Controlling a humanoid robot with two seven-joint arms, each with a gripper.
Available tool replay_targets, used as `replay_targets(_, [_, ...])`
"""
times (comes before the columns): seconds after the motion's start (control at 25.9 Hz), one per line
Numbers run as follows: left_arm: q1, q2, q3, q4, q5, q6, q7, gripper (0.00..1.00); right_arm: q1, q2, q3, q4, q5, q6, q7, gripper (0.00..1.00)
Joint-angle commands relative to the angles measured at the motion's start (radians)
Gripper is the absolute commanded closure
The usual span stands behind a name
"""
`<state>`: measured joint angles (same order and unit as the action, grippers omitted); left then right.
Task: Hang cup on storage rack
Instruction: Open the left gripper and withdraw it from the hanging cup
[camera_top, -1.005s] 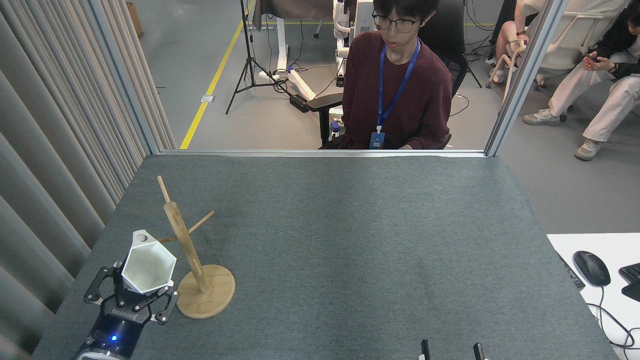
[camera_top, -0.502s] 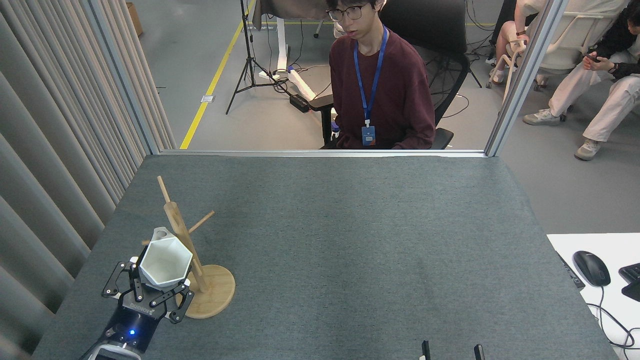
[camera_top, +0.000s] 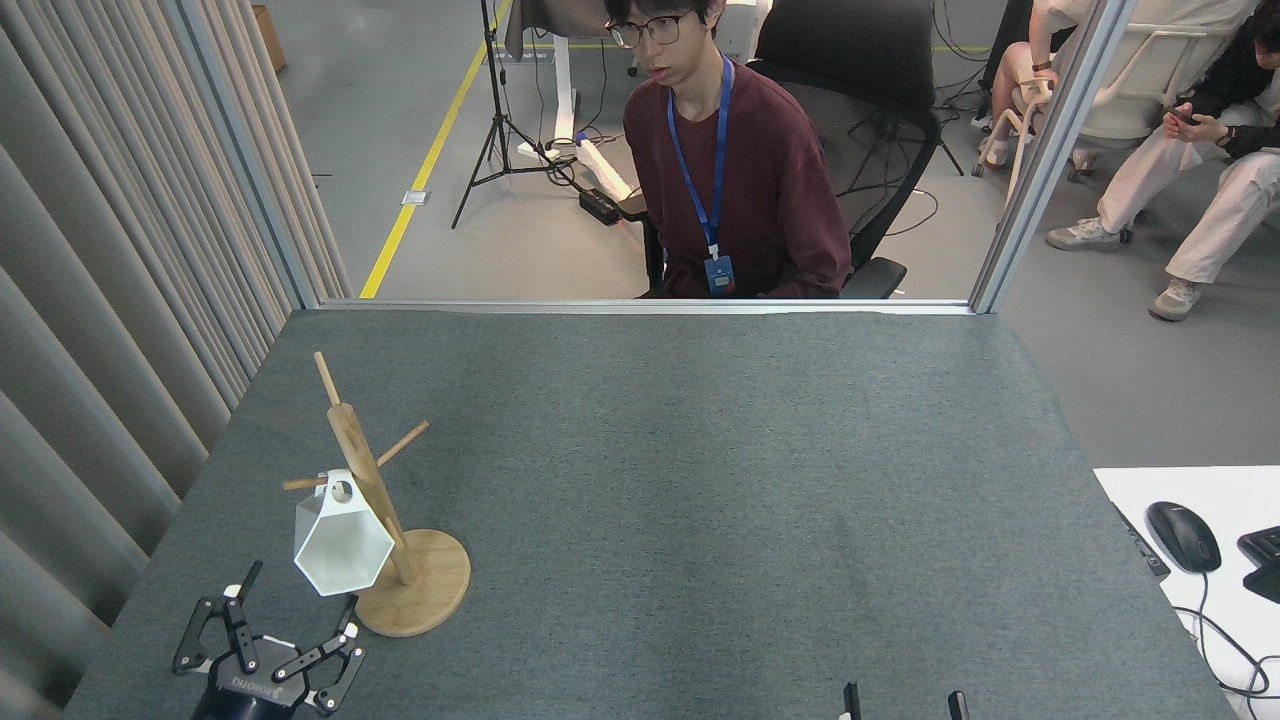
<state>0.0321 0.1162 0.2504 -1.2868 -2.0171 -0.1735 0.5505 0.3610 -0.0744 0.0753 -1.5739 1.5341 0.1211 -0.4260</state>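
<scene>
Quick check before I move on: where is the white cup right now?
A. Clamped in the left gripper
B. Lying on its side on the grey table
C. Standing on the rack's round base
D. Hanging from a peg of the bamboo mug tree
D. The cup hangs by its handle tab on a left-hand peg of the mug tree, and the left gripper sits open below it, holding nothing.

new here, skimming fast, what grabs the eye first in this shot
The white cup hangs by its handle tab on the bamboo storage rack at the table's near left. Just below it, the left gripper sits with jaws open and empty. A person in a maroon sweater sits beyond the far edge.
</scene>
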Motion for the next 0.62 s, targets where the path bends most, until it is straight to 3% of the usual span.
replay_targets(0.0, [0.084,0.000,0.010,-0.037,0.083,-0.004,0.000,0.00,-0.002,0.001,0.001,-0.001,0.001,0.000,0.000,0.02])
replay_targets(0.12, [0.195,0.002,0.038,-0.134,0.207,-0.046,-0.004,0.00,-0.002,-0.002,0.003,-0.011,0.001,-0.001,0.001,0.02])
replay_targets(0.27, [0.310,0.007,0.096,-0.217,0.425,-0.259,-0.038,0.00,0.006,-0.008,0.006,-0.017,0.001,-0.009,0.001,0.02])
replay_targets(0.43, [0.397,-0.032,0.162,-0.318,0.604,-0.394,-0.162,0.00,0.016,-0.016,0.008,-0.020,0.008,-0.011,0.001,0.02])
replay_targets(0.58, [0.407,-0.030,0.159,-0.361,0.732,-0.394,-0.254,0.00,0.016,-0.024,0.006,-0.021,0.009,-0.009,-0.003,0.02])
